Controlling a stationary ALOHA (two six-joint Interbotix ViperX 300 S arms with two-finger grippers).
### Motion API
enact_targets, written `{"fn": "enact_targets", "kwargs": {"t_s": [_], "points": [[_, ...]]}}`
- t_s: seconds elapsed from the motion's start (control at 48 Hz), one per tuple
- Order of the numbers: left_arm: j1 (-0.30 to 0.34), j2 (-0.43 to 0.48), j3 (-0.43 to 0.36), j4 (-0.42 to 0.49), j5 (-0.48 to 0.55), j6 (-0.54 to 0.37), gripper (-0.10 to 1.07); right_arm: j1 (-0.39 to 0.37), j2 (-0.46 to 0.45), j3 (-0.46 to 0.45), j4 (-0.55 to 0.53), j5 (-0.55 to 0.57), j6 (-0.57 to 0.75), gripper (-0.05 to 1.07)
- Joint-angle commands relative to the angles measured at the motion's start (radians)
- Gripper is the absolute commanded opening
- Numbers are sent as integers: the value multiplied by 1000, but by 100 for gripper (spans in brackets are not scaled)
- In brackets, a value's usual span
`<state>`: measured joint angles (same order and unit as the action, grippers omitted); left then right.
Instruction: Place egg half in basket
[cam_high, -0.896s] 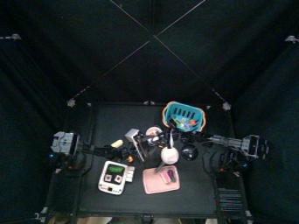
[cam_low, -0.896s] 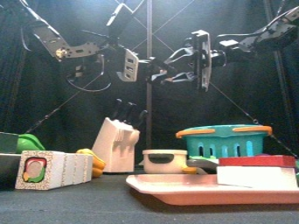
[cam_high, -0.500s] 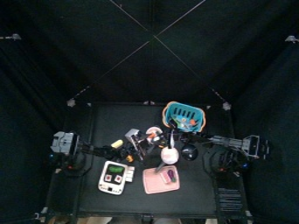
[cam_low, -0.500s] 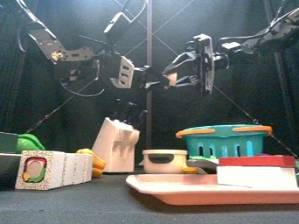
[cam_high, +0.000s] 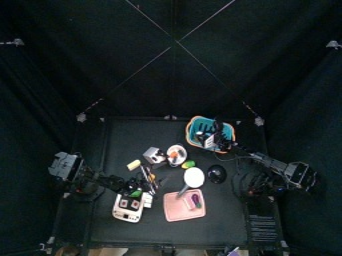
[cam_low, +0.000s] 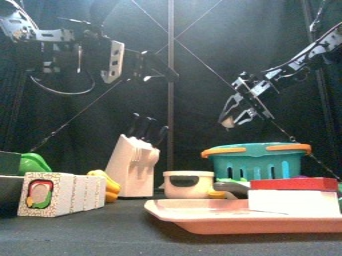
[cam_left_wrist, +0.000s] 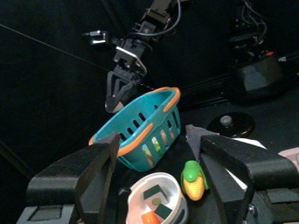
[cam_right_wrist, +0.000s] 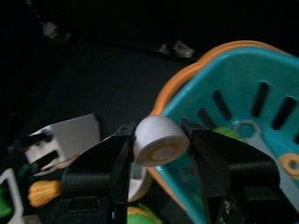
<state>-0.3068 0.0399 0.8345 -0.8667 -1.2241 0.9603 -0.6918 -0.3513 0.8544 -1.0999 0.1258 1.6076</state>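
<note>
Black table (cam_high: 147, 130), right gripper (cam_right_wrist: 160, 144) holding egg half (cam_right_wrist: 160, 140) beside basket (cam_right_wrist: 251, 96) rim

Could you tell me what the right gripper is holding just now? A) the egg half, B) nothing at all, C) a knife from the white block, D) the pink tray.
A: in the right wrist view the egg half sits clamped between the jaws of the right gripper, beside the rim of the basket; the front view shows that gripper raised above the basket.
</note>
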Motion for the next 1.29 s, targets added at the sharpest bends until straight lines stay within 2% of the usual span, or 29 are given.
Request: {"fn": "enact_targets", "kwargs": {"t_s": [0.0,0.146,0.292,0.646,0.875,1.271], "points": [[-26,-29,-2,-57,-29,-6,95,-8,23,-18,-2,48,-2,59],[-51,-46,20,-124,-43,-89,95,-17,83,-21,-3,55,0,60],[-54,-49,54,-92,-51,-201,95,-32,126,-29,-2,58,3,63],[-61,-49,115,-31,-51,-330,95,-35,147,-23,26,104,0,82],[-61,-51,129,-26,-51,-353,95,-29,149,-18,26,126,0,89],[-61,-46,130,-28,-51,-353,95,-11,149,-21,21,124,-2,89]]}}
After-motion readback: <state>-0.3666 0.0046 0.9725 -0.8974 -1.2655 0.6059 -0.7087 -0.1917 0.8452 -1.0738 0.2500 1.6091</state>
